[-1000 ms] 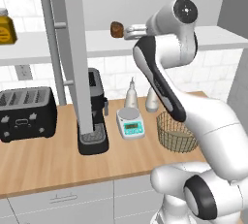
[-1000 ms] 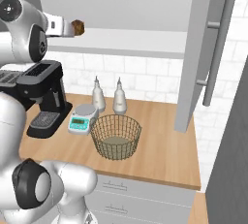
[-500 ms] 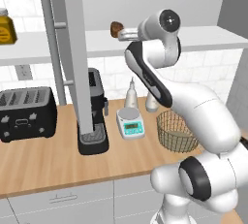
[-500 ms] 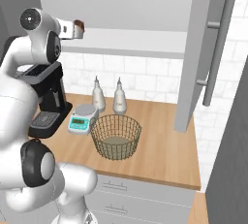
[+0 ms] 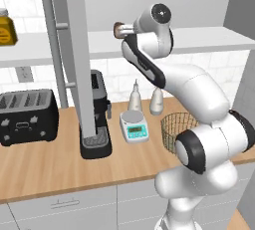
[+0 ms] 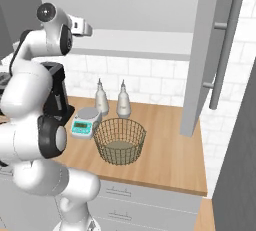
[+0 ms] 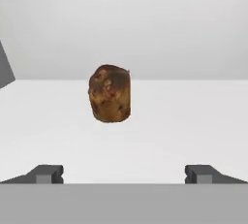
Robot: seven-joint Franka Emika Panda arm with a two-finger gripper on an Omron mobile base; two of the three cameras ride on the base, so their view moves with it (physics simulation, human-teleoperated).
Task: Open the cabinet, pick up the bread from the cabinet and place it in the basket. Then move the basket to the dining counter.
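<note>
Over the last second the arm has been swung left and the hand levelled at the cabinet (image 5: 69,50) shelf; the fingers (image 7: 48,173) are spread wide, empty, short of the bread (image 7: 110,93). A grasp is judged imminent. The bread is a dark, rough-crusted lump; the wire-mesh basket (image 6: 120,140) waits on the wood worktop (image 6: 170,150)

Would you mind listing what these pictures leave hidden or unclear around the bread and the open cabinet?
- Bread, left base view: partly covered by the gripper's fingers; much of its brown shape shows.
- Gripper, hand view: the fingertips' lower part is cut off at the bottom.
- Basket, left base view: its right part sits behind the arm.
- Amber jar, left base view: cut by the left edge; label too small to read.
</note>
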